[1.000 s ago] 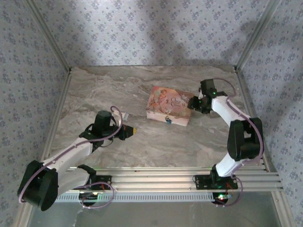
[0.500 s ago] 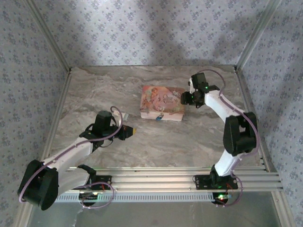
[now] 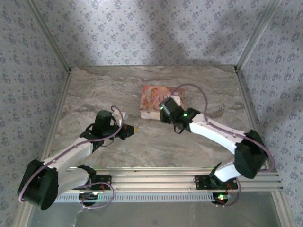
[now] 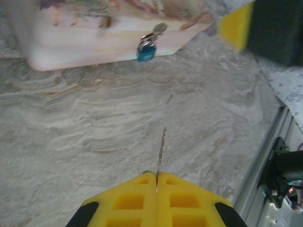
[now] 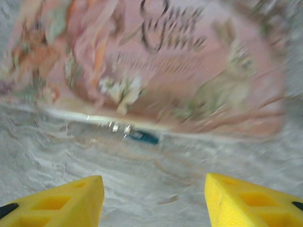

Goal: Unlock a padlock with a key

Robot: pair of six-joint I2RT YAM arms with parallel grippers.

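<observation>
**A:** Where is the padlock?

**B:** The padlock [image 4: 147,49] hangs on the front side of the pink printed box [image 4: 85,38], low down, close to the table [image 4: 85,127]. It is small and blue. A silvery piece at its top goes up to the edge of the box.

**A:** And the left fingers?

**B:** The left fingers [image 4: 156,182] are pressed together on the key [image 4: 161,151]. The thin blade of the key sticks out from between them and points toward the box. It is well apart from the padlock, with bare table between the two.

**A:** How do the right fingers stand?

**B:** The right fingers [image 5: 66,196] stand wide, and there is nothing between them. The right wrist view is blurred. There the padlock lies beyond the fingers, at the lower edge of the box, about opposite the middle of the gap.

**A:** And from above?

**B:** The right arm [image 3: 218,135] reaches across the table to the near side of the box. The left arm [image 3: 71,151] is to the left of the box, apart from it.

**A:** Do the right fingers touch the box?

**B:** No, they do not touch it.
</observation>
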